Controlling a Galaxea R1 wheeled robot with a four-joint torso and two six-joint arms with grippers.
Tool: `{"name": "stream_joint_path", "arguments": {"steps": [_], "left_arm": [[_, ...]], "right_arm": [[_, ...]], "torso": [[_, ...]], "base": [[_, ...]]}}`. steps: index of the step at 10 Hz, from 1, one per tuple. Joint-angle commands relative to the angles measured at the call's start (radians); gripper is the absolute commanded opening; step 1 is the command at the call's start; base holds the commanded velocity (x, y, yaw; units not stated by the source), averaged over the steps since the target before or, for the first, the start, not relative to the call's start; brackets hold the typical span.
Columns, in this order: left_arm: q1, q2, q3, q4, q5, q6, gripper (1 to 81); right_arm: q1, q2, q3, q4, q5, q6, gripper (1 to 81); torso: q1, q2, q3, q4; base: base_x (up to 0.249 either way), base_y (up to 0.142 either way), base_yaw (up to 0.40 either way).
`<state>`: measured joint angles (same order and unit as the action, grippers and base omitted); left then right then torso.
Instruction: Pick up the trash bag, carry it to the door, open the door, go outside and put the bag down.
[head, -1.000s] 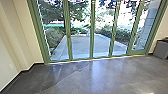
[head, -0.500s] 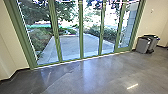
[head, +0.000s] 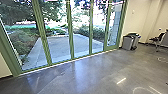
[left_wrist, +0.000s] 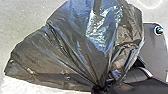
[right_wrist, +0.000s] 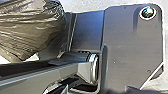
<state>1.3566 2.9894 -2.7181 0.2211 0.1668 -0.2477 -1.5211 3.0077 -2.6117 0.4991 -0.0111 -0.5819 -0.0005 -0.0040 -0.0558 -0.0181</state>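
- Head view: door (head: 111, 47) prob. the narrow end bay of the glass wall (head: 70, 32); looks shut, can't be sure. Pad (head: 58, 45) outside = likely drop spot.
- Bins (head: 128, 42) stand by the wall just beside that bay, prob. to stay handy w/o blocking the way. Chair (head: 157, 40) further along, well apart from glass.
- Left wrist view: bag (left_wrist: 75, 45) has its neck bunched at L gripper (left_wrist: 99, 89), jaws narrow, clamped on it. Folds fan out from there, so the grip's prob. at the tie: sensible, keeps bag closed & load on one point. Thin plastic; could tear or snag if swung vs. base (left_wrist: 152, 47).
- Right wrist view: bag beside base too, prob. carried close for balance. R gripper: can't tell if wide or narrow; prob. kept free for the door.
- Vs. earlier head frames: whole view slid left, i.e. robot's turning to its right. Bins sit further in from the edge, chair's come into sight, more wall at that end. Room things themselves: no move seen.
- Task: carry stage, approx. midway; bag's up, indoors, door still to do.
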Motion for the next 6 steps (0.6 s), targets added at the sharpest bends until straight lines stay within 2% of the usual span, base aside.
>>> {"name": "stream_joint_path", "arguments": {"steps": [1, 6], "left_arm": [[-0.066, -0.009, -0.005, 0.001, 0.054, 0.001, 1.0], [-0.066, -0.007, -0.003, 0.001, 0.054, 0.001, 1.0]], "right_arm": [[0.040, 0.006, 0.000, -0.010, -0.072, -0.003, 81.1], [0.040, 0.007, -0.004, -0.013, -0.072, -0.003, 81.1]], "torso": [[0.001, 0.000, 0.000, 0.000], [0.001, 0.000, 0.000, 0.000]], "base": [[0.000, 0.000, -0.259], [0.000, 0.000, -0.239]]}}
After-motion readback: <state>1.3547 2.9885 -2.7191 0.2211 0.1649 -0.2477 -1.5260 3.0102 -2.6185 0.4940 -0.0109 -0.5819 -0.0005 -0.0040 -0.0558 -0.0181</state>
